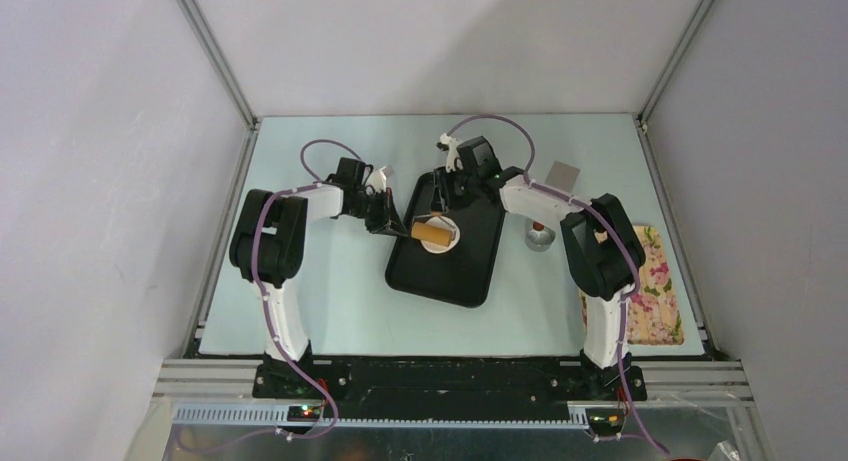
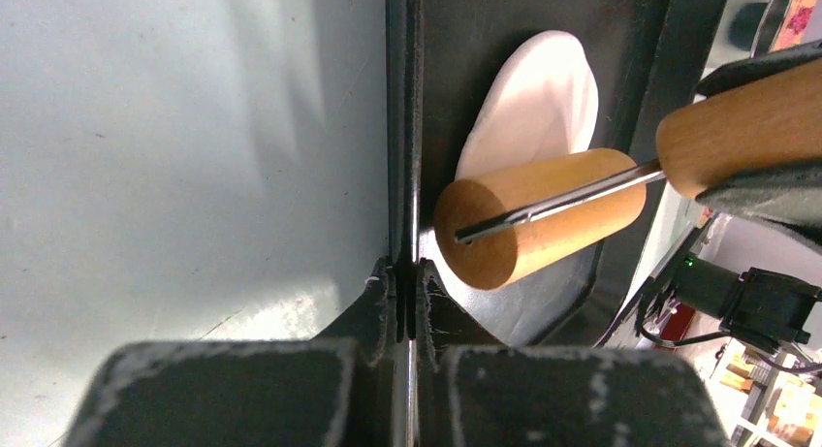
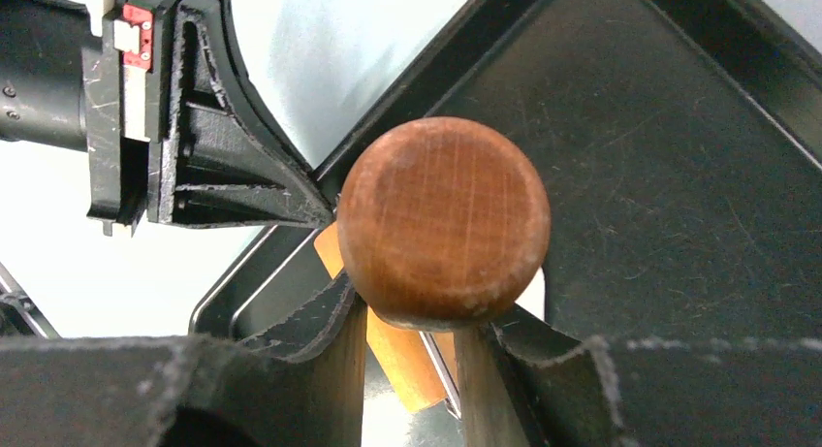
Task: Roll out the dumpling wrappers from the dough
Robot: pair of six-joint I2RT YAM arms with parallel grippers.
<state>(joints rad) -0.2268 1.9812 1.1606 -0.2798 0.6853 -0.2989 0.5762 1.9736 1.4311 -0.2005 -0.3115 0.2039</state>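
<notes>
white dough [image 2: 543,98] partly flattened beneath wooden rolling pin [image 2: 538,214] clamped in right claw [image 3: 422,326]; left claw [image 2: 407,272] pinches black tray [image 1: 440,281] rim; further rolling likely.

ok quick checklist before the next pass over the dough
1. Right gripper closed around the rolling pin handle: ok.
2. Left gripper pinching the rim of the black tray: ok.
3. Roller lying across the dough: ok.
4. Dough entirely inside the tray: ok.
5. Dough evenly thin: cannot tell.
6. Dough not sticking to the roller: cannot tell.
</notes>
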